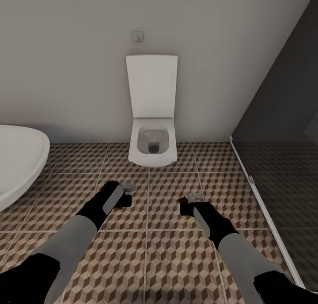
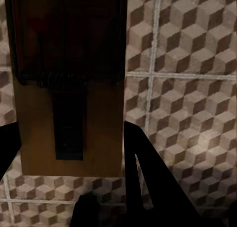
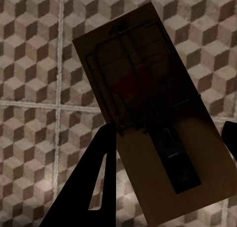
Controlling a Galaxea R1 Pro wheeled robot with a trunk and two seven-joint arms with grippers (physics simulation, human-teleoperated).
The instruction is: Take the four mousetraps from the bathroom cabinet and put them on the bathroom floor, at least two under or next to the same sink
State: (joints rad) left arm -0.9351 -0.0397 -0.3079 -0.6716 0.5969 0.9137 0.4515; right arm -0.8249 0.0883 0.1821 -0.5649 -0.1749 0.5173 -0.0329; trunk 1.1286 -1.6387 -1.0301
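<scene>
— So, where are the mousetraps?
— One mousetrap sits clamped between the left gripper fingers; another mousetrap is pinched in the right gripper. Both hang well above the bathroom floor.
— And around them?
— A white toilet stands ahead against the far wall, a sink at the left, dark shower floor at the right.

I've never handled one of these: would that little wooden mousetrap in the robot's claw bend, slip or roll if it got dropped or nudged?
The mousetrap is a flat wooden board, so it probably stays stiff and lies flat rather than rolling. Thin and small, it is likely light. Its wire spring looks like the delicate part. The right claw holds it around the middle, so it might pivot.
</scene>
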